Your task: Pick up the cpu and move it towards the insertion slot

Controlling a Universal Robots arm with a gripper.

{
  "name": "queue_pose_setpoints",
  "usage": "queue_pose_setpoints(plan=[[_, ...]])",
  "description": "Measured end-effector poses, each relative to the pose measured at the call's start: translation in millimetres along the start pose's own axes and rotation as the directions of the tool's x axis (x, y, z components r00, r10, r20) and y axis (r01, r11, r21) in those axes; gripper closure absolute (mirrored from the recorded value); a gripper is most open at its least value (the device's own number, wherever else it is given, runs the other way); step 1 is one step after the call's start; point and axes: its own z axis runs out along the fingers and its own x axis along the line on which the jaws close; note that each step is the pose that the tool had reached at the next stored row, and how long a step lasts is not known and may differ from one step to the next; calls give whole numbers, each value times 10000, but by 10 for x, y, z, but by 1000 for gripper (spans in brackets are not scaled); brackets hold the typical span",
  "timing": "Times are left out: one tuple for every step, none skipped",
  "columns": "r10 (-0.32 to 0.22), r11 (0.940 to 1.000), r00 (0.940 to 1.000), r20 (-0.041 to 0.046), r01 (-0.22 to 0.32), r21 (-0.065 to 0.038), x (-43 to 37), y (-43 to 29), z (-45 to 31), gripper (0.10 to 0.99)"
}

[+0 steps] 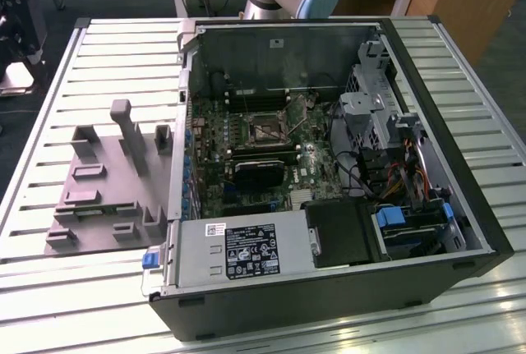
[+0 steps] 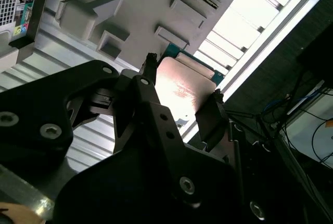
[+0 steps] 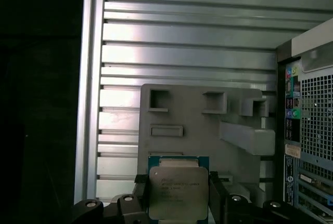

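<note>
Holding cpu abv grey fixture

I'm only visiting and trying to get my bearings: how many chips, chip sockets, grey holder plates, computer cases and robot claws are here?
cpu: 1
insertion slot: 1
grey fixture: 1
case: 1
gripper: 1
Total: 5
</note>
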Motion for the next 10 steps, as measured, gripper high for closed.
queue_pose_setpoints(plan=[[0,10000,10000,0,0,0,0,0,0,541],[1,10000,10000,-1,-1,1,-2,0,-1,541],[1,10000,10000,-4,-1,2,-10,1,-2,541],[1,10000,10000,-3,-1,1,-25,0,-1,541],[1,10000,10000,-2,-1,1,-48,0,1,541],[0,10000,10000,-3,0,1,-75,-1,1,541],[0,10000,10000,-3,0,1,-108,-2,3,541],[0,10000,10000,-3,0,1,-141,-3,5,541],[0,10000,10000,-2,0,0,-177,-3,6,541],[0,10000,10000,-4,0,1,-216,-4,8,541]])
